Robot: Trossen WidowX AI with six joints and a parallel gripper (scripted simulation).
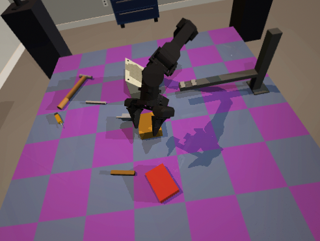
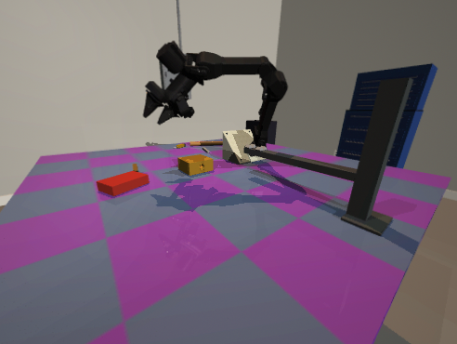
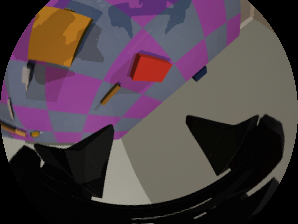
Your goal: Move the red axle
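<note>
Can't make out the red axle anywhere, so I can't say which way it lies from the black pincer (image 1: pixel 146 130) (image 2: pixel 152 120) (image 3: pixel 150 122) or how its long axis runs. The dark grey metal beam (image 1: pixel 224 77) (image 2: pixel 302 163) is lower, back and to the pincer's left. Pincer's wide open, empty, tilted down in mid-air on a bent arm (image 1: pixel 153 74) (image 2: pixel 239 65).

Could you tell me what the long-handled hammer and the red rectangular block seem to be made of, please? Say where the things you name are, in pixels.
The long-handled hammer (image 1: pixel 73 92) appears to have a wooden handle, judging by its orange-brown colour, and a probably metal head, which is grey. The red rectangular block (image 1: pixel 162 183) (image 2: pixel 123 183) (image 3: pixel 150 68) looks evenly coloured and matte; it could be painted wood or plastic.
</note>
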